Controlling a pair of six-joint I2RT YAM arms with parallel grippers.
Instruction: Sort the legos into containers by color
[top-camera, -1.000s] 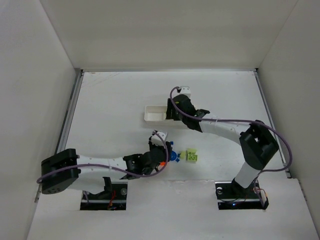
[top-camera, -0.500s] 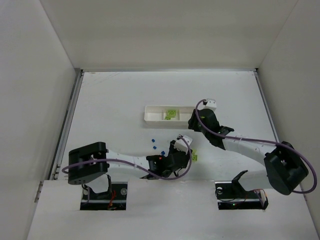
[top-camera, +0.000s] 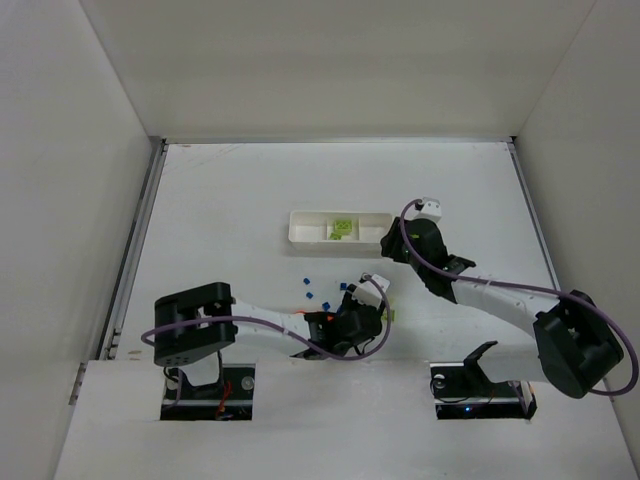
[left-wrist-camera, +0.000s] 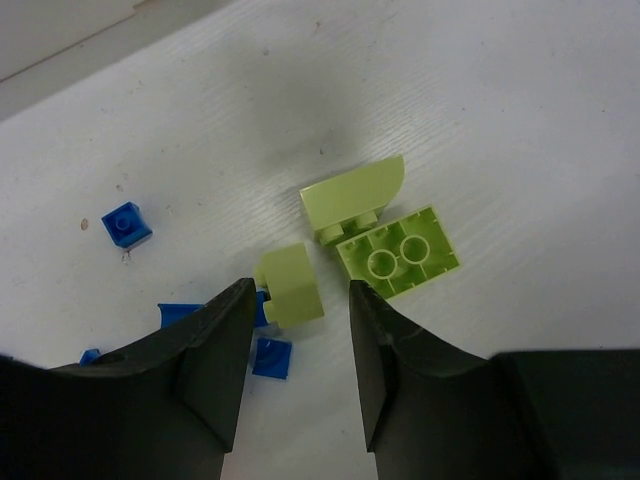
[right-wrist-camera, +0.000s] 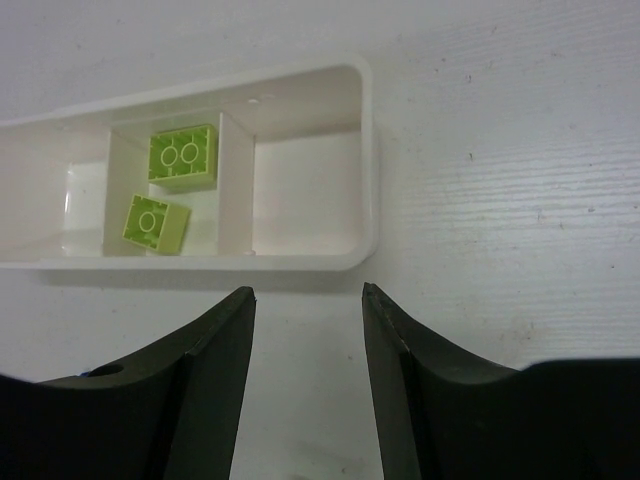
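The white tray (top-camera: 297, 237) holds two lime legos (top-camera: 342, 229) in its middle compartment; the right wrist view shows them as one piece (right-wrist-camera: 183, 155) behind another (right-wrist-camera: 155, 222). My right gripper (top-camera: 388, 244) hovers open and empty just off the tray's right end (right-wrist-camera: 368, 180). My left gripper (left-wrist-camera: 300, 292) stands open low over a group of lime legos. A small lime piece (left-wrist-camera: 290, 283) lies at its fingertips. Just beyond lie a curved piece (left-wrist-camera: 355, 195) and an upturned brick (left-wrist-camera: 400, 252). Blue legos (left-wrist-camera: 126, 223) lie to the left.
Several small blue pieces (top-camera: 311, 294) are scattered on the table between the tray and the left arm. White walls enclose the table on three sides. The tray's left and right compartments (right-wrist-camera: 305, 180) show nothing inside.
The left arm has swung right from the blue pieces to the lime group. The right arm has pulled off the tray to its right end, uncovering two lime pieces in the middle compartment.
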